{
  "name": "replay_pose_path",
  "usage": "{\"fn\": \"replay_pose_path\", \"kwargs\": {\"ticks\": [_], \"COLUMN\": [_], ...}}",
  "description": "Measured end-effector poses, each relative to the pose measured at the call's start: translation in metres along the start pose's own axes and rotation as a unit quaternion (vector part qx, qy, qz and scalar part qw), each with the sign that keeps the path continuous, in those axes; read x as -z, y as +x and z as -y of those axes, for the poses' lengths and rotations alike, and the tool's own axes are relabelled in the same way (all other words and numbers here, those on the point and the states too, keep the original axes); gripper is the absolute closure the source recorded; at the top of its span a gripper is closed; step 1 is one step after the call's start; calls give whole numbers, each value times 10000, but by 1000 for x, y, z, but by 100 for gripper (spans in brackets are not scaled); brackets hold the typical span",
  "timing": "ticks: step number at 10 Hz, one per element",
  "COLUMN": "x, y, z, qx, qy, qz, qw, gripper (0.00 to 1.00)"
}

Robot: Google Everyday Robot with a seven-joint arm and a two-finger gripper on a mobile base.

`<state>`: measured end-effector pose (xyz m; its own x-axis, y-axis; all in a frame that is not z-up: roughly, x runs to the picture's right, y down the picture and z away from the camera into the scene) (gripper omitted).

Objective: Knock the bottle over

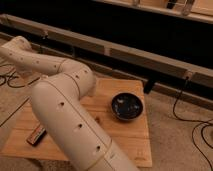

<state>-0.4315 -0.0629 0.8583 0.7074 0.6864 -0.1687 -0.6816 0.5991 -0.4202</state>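
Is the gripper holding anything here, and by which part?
Cannot tell: the gripper is out of view, past the arm at the left; the bottle is not visible.
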Motion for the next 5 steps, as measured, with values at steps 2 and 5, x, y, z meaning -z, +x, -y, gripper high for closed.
{"fn": "replay_pose_path", "kwargs": {"ticks": [2,5], "x": [-5,-8], "y": [-9,-16], "z": [13,26], "qx": [-93,-194], "qy": [202,406], "qz": [116,205], "qw": [9997,9988], "gripper": [35,35]}}
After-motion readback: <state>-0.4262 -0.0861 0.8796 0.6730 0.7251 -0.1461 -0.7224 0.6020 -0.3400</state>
